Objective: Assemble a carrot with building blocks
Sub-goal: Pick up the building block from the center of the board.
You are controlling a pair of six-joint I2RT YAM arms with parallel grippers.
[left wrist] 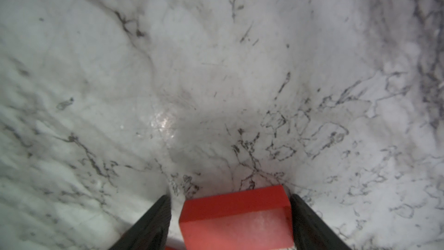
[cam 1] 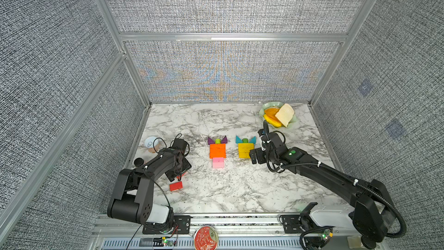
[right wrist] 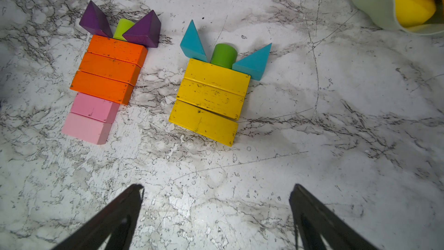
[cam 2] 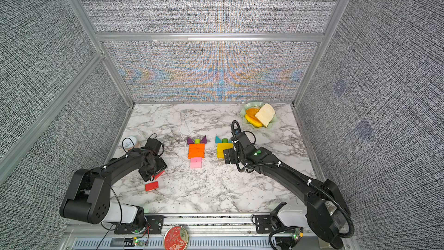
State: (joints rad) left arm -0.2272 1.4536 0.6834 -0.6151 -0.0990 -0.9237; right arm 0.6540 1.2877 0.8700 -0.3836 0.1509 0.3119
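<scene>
Two flat block figures lie mid-table. One has orange bars (cam 1: 217, 150) (right wrist: 109, 68), pink bars (right wrist: 91, 119), purple triangles (right wrist: 96, 20) and a lime stub (right wrist: 123, 28). The other has yellow bars (cam 1: 245, 150) (right wrist: 211, 99), teal triangles (right wrist: 193, 42) and a green stub (right wrist: 224, 55). My left gripper (left wrist: 230, 196) (cam 1: 179, 176) straddles a red block (left wrist: 235, 215); one finger touches it and a narrow gap shows at the other. A second red block (cam 1: 176, 186) (cam 2: 151, 186) lies loose beside it. My right gripper (right wrist: 218, 186) (cam 1: 253, 158) hovers open and empty just in front of the yellow bars.
A pale green bowl (cam 1: 269, 105) (right wrist: 374, 8) with fruit slices and a bread slice stands at the back right. At the left edge behind my left arm sits a small white-topped object (cam 1: 151, 143). A round red tin (cam 1: 206, 238) rests on the front rail. Grey walls enclose three sides.
</scene>
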